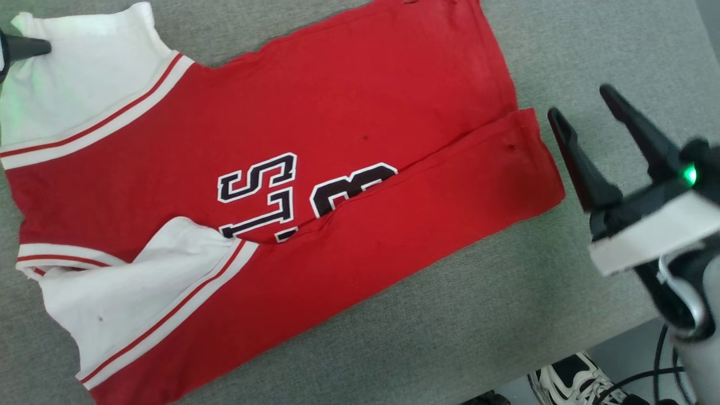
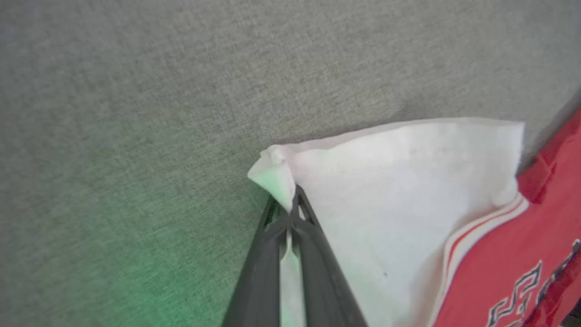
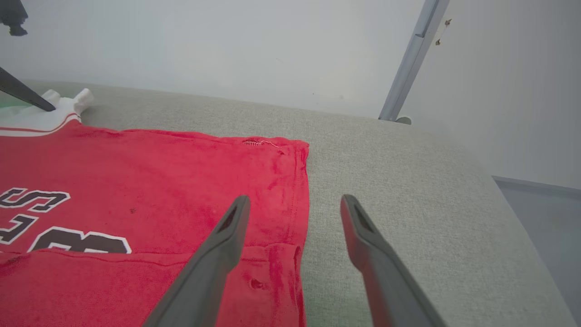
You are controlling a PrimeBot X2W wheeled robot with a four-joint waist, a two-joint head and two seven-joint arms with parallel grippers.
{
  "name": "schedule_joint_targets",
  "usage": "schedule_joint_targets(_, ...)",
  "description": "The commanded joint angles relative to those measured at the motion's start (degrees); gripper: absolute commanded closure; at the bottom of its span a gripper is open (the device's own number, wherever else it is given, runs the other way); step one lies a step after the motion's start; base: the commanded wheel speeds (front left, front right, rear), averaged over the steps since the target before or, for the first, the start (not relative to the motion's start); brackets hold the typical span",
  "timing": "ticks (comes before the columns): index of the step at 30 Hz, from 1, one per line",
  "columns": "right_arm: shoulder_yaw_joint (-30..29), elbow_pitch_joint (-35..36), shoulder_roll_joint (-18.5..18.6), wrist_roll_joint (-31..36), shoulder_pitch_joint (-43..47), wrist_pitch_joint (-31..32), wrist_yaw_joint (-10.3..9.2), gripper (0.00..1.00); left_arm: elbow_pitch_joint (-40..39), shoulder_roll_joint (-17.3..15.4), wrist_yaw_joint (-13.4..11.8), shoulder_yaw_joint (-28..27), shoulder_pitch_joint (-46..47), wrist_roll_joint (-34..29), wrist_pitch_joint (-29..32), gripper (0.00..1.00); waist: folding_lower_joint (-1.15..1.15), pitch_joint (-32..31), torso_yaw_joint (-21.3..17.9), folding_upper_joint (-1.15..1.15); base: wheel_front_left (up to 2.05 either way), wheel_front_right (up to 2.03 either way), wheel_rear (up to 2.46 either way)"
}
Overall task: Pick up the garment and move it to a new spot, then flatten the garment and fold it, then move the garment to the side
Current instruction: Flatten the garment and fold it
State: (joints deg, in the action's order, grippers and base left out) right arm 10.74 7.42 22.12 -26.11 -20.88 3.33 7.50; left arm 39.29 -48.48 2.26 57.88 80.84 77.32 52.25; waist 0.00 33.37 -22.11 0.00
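The red T-shirt (image 1: 360, 112) is lying lengthwise across the grey table (image 1: 506, 315). The left gripper (image 2: 290, 200) is pinching a corner of its far white sleeve (image 2: 399, 181); the right gripper (image 1: 579, 101), fingers spread, is hovering just beside the hem end.

The garment (image 1: 349, 101) is showing bright red w/ white sleeves, red/white stripe trim & black-white lettering, tabletop (image 1: 590, 45) looking speckled grey.

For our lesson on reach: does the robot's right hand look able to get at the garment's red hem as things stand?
Probably yes. The right hand hangs open beside the garment, near its hem, with just bare grey tabletop between them.
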Motion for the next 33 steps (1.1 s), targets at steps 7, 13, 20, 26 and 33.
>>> schedule_joint_targets(7, 6.1, -5.1, 5.3, -4.7, -14.4, 12.4, -0.03, 0.0, -0.5, 2.5, 1.4, 0.6, -0.3, -1.0, -1.3, 1.0, 0.0, 1.0, 2.7, 0.0, 0.0, 0.0, 0.0)
schedule_joint_targets(13, 10.6, -14.6, 7.8, -11.4, -29.0, 24.5, -0.02, 0.0, -0.7, 4.8, 2.3, 0.5, 1.6, -1.5, -2.4, 1.0, 0.0, 2.8, 5.3, 0.0, 0.0, 0.0, 0.0)
schedule_joint_targets(20, 12.1, -29.1, 7.6, -19.0, -42.5, 39.0, -0.03, 0.0, 0.5, 7.1, 3.3, 0.8, 3.8, -2.3, -3.0, 1.0, 0.0, 4.5, 7.7, 0.0, 0.0, 0.0, 0.0)
schedule_joint_targets(26, 14.9, -38.3, 6.6, -18.7, -49.1, 47.4, -0.02, 0.0, 1.2, 9.1, 4.0, 1.1, 5.1, -2.6, -3.5, 1.0, 0.0, 5.7, 9.5, 0.0, 0.0, 0.0, 0.0)
schedule_joint_targets(33, 18.9, -42.3, 4.4, -20.2, -50.4, 49.9, -0.01, 0.0, 2.4, 10.7, 4.7, 0.9, 5.6, -2.0, -4.8, 1.0, 0.0, 6.1, 10.5, 0.0, 0.0, 0.0, 0.0)
